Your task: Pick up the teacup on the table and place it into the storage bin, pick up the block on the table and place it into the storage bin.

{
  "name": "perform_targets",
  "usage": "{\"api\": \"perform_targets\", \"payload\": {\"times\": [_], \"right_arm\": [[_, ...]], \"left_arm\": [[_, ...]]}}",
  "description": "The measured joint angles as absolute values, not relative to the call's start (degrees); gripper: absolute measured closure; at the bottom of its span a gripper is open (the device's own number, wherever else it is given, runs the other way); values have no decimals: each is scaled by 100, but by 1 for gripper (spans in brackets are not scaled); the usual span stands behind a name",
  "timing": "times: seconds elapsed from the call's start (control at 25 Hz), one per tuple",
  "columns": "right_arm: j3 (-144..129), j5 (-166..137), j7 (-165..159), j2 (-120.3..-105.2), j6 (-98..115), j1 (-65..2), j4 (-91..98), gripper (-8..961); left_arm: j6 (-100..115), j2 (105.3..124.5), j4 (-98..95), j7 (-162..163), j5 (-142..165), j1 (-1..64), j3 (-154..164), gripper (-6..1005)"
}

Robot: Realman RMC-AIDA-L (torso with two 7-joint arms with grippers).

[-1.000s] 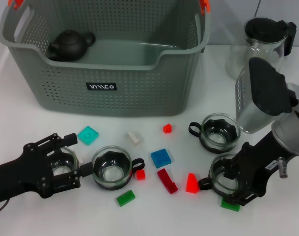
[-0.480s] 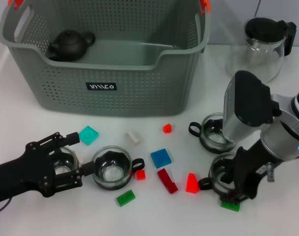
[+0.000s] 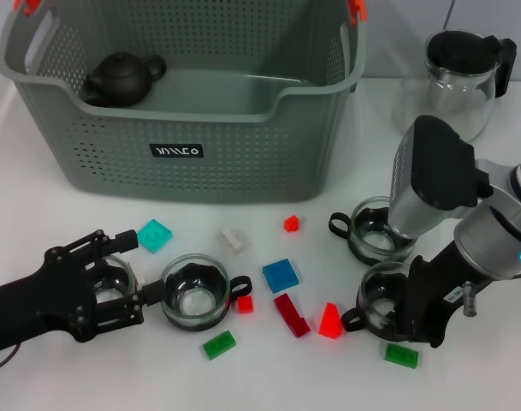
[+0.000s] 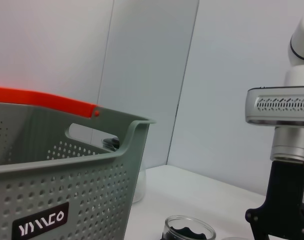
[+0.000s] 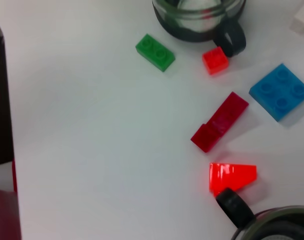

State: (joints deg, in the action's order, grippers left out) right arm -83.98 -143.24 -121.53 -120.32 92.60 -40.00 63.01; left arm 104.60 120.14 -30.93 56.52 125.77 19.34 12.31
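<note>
Grey and perforated, the storage bin [image 3: 192, 103] stands at the back of the white table [image 3: 38, 214] in the head view, with a dark teapot [image 3: 121, 79] inside. Since half a second ago the right gripper [image 3: 397, 312] has drawn slightly nearer the bin with its glass teacup [image 3: 381, 301]; the green block [image 3: 401, 354] beside it now lies uncovered. Its fingers pinch the cup's rim, the cup upright, handle pointing toward the red wedge block [image 3: 330, 320]. The left gripper [image 3: 127, 287] has not moved, fingers spread above another glass cup [image 3: 109, 287] near the table's front left.

From the left wrist, the bin's wall [image 4: 57, 200] fills the foreground against pale grey wall panels, the right arm [image 4: 286, 150] standing beyond.

From the right wrist, the held cup's handle [image 5: 234, 207] touches the red wedge [image 5: 231, 176] on bare white tabletop [image 5: 92, 140].
</note>
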Motion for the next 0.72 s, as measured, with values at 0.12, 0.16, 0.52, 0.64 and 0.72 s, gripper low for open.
{"api": "perform_targets", "payload": {"times": [0.12,0.16,0.52,0.64,0.72], "right_arm": [[-8261,-14280,-12137,-12027,9408,-3999,6317,842],[-8166,-14240,-12091,-12025,9504,-3999,6318,856],[-5913,-12895,-11488,-11978,11021,-4047,7077,896],[-5152,-11776,-11405,-11985,11087,-3958,7328,895],[-4967,-11034,-11346,-12001,10794,-3898,7355,895]], "left_arm": [[10459,12011,-3093,5652,12574,1934,1230,138],[10458,12011,-3093,5652,12571,1931,1230,138],[10458,12016,-3094,5655,12560,1906,1206,137],[10458,12015,-3093,5645,12559,1896,1134,137],[10459,12015,-3090,5636,12558,1899,1109,137]]}}
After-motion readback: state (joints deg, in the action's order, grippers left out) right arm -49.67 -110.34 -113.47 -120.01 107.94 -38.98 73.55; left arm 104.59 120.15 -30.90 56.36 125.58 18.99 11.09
